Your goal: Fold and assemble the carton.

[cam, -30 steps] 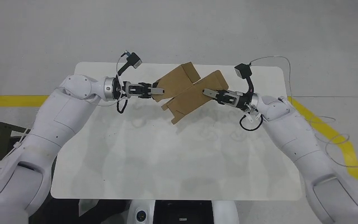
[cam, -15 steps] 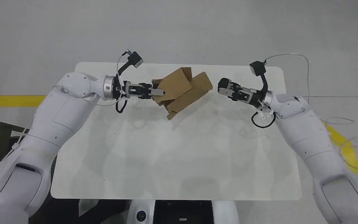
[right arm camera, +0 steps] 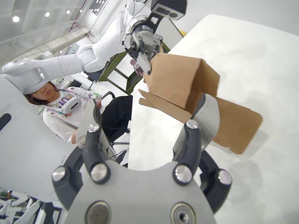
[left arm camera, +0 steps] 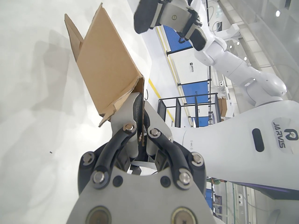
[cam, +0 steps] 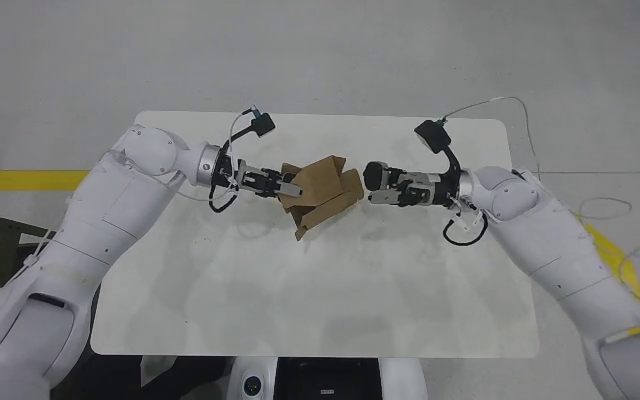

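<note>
Top view: I see my left gripper (cam: 291, 187) pinching one edge of the half-folded carton (cam: 322, 183); my right gripper (cam: 366, 183), fingers spread wide, sits just beside its opposite side.

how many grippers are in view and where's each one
2. The left gripper is shut on one edge of the cardboard carton, which it holds above the table. The right gripper is open, close beside the carton's opposite end.

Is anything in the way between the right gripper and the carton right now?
Nothing visible stands between them. The open right gripper sits right at one end of the carton. The left gripper pinches the opposite edge, out of the way.
</note>
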Motion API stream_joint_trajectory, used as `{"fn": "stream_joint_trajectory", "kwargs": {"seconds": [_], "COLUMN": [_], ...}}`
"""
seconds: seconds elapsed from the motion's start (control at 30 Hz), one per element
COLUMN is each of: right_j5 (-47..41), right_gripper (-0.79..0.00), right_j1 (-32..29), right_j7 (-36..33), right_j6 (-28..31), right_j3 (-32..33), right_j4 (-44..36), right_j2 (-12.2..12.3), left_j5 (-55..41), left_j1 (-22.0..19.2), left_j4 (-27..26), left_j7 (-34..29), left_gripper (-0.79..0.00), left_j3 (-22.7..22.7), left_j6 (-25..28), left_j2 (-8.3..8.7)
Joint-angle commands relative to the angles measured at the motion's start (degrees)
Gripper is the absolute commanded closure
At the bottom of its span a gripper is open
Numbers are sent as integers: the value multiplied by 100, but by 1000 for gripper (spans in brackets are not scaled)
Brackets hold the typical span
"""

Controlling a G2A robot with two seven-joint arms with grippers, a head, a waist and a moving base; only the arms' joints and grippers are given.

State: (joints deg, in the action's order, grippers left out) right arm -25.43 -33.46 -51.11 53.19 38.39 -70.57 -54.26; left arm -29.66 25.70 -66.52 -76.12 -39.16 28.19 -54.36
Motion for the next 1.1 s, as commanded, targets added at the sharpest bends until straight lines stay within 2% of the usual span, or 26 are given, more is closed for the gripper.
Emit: {"fn": "stream_joint_trajectory", "kwargs": {"seconds": [0.0, 0.07, 0.37, 0.57, 1.07], "right_j5": [-91, -156, -405, -579, -922], "right_gripper": [-551, -505, -496, -409, -388], "right_j1": [128, 257, 820, 1075, 1565], "right_j7": [0, 16, 142, 271, 482], "right_j6": [0, 15, 141, 270, 481], "right_j3": [-261, -487, -1378, -1825, -2723], "right_j4": [-107, -116, 321, 636, 1041], "right_j2": [38, 69, 73, 16, -264], "left_j5": [149, 207, 273, 251, 137], "left_j1": [-10, -6, 5, -4, -74], "left_j4": [-19, -59, -451, -617, -789], "left_j7": [65, 102, 171, 198, 280], "left_gripper": [0, 0, 0, 0, 0], "left_j3": [20, 45, 172, 255, 427], "left_j6": [63, 100, 170, 197, 279], "left_j2": [8, 11, 76, 142, 278]}}
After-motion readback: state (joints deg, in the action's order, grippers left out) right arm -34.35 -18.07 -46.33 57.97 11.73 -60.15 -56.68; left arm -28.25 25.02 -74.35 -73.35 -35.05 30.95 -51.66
